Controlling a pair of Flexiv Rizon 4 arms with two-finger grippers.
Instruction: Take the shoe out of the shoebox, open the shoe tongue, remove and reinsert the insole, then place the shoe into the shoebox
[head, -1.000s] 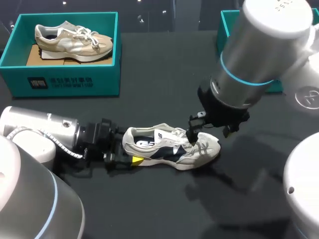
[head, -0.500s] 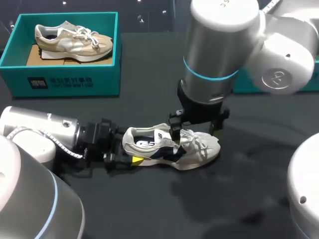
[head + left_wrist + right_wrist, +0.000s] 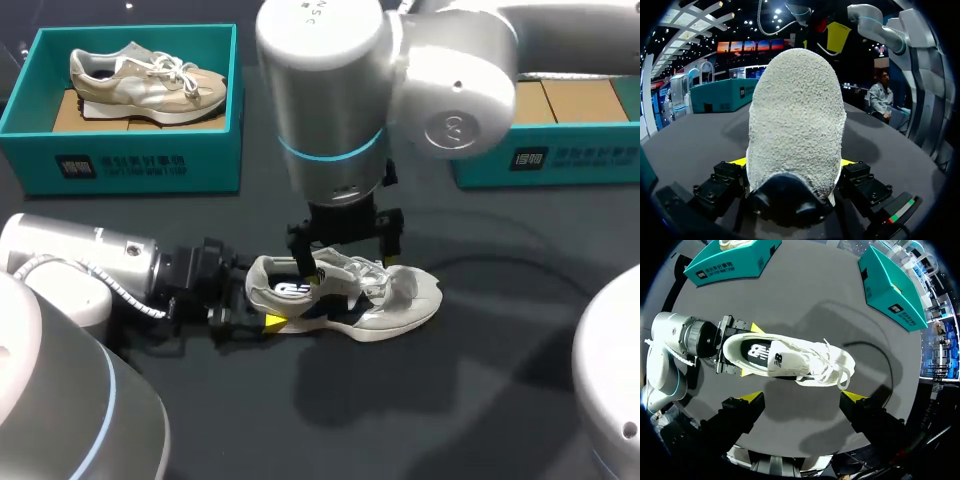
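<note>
Here the shoe is lying on its sole on the table, its heel sitting between the jaws of the left gripper, which are clamping it from both sides. The right gripper is hanging just above the opening, jaws wide and empty. The shoe is seeming light and soft; the thin, bendable insole is probably asking for a pinch at its heel edge.

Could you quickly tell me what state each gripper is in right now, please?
Left gripper: shut on the shoe at its heel.
Right gripper: open, above the shoe, holding nothing.
</note>
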